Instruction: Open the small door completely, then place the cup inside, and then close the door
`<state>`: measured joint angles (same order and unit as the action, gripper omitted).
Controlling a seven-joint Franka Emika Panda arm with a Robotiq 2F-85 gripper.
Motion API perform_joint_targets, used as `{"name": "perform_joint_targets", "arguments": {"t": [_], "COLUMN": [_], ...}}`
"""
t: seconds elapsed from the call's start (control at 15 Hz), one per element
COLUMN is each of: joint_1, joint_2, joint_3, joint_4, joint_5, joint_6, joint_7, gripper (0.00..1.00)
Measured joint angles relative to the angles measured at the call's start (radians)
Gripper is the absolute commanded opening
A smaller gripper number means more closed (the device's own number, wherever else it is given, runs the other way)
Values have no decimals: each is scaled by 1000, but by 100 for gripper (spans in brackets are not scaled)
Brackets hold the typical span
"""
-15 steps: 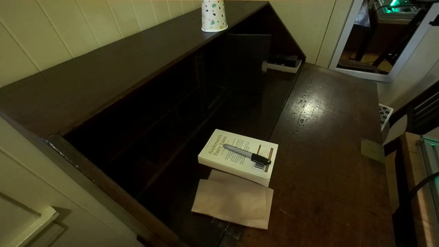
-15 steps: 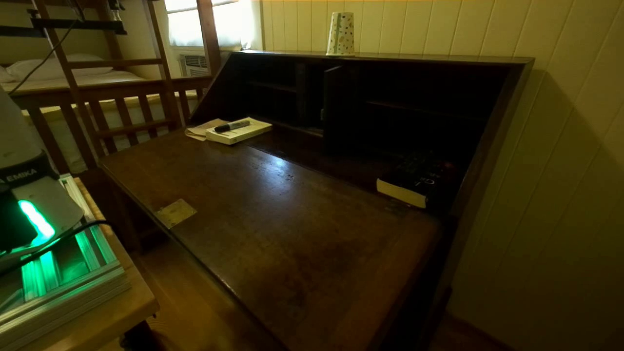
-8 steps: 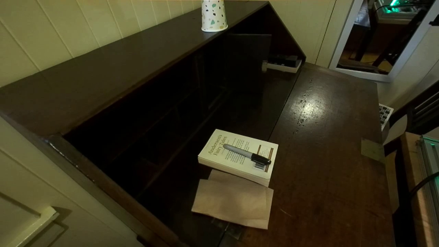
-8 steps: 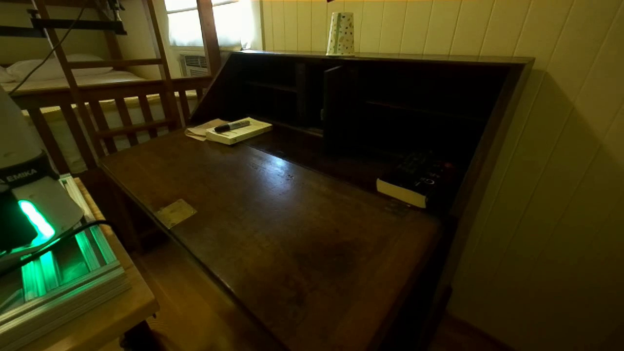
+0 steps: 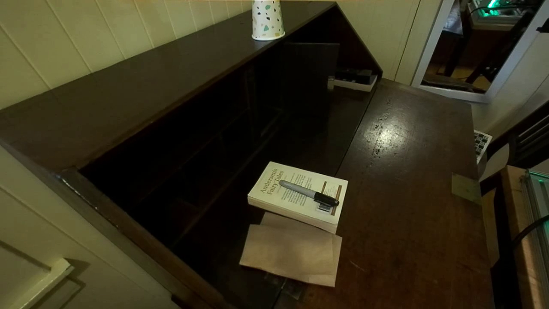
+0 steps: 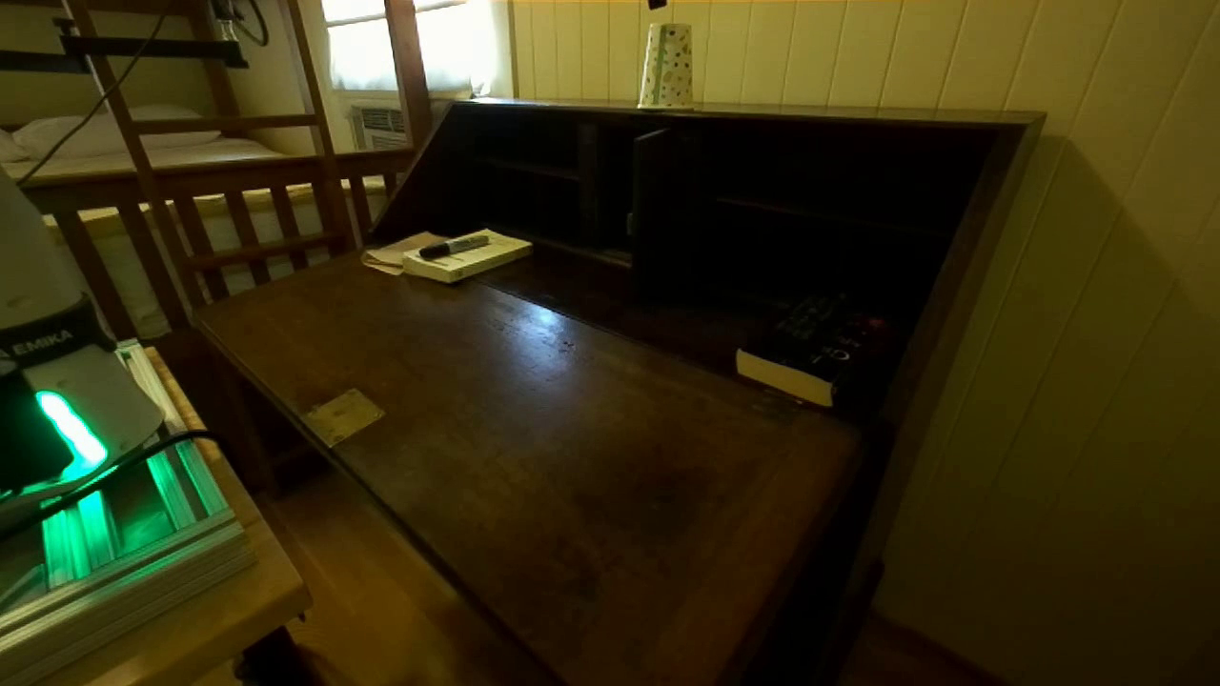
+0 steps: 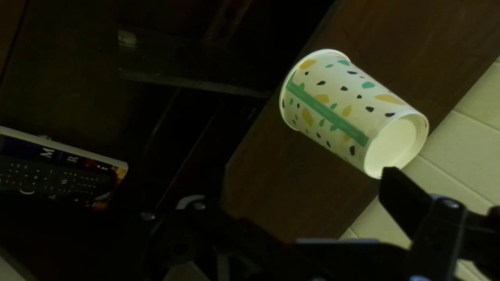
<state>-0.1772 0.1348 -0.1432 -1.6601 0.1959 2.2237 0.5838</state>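
- The cup point(image 5: 268, 21), white with green, yellow and dark specks, stands upside down on its wide rim, set on the upper ledge point(image 5: 128, 86) of the desk point(image 6: 591, 457), right by that ledge's front edge.
- The gripper point(image 7: 302, 181) has its fingers point(image 7: 404, 201) spread well apart in the wrist view and has hold of nothing; dark wood fills the gap. The cup lies beyond them, and from there one fingertip crosses in front of its base.
- In an exterior view a small dark tip point(image 6: 656, 4) hangs over the cup, a strip of wall point(image 6: 858, 57) showing between (too little of it to say which part it is).
- The small door point(image 5: 313, 73) stands upright and juts out from the compartments point(image 6: 829, 171) towards the desk's front edge. Whether it is at the end of its swing I can't tell; their insides are too dark to make out.
- Towards the corner at the bunk bed point(image 6: 238, 164) end lies a white book point(image 5: 287, 197), Andersen's Fairy Tales, with a marker point(image 5: 306, 191) aslant on its cover and brown paper point(image 5: 296, 253) up against its edge.
- A thick dark book point(image 6: 815, 338) lies in the opposite corner, close to the desk's side.
- A yellowish plate point(image 6: 343, 417) is set by the desk's front edge.
- Off that edge sits the robot's base point(image 6: 114, 400), glowing green.
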Motion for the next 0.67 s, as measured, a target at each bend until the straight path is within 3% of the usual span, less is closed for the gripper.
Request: {"name": "perform_joint_targets", "arguments": {"t": [0.67], "joint_1": [9], "joint_2": [75], "joint_3": [1], "joint_4": [76], "joint_5": [11], "joint_6": [-29], "joint_7": [-26], "gripper": [100]}}
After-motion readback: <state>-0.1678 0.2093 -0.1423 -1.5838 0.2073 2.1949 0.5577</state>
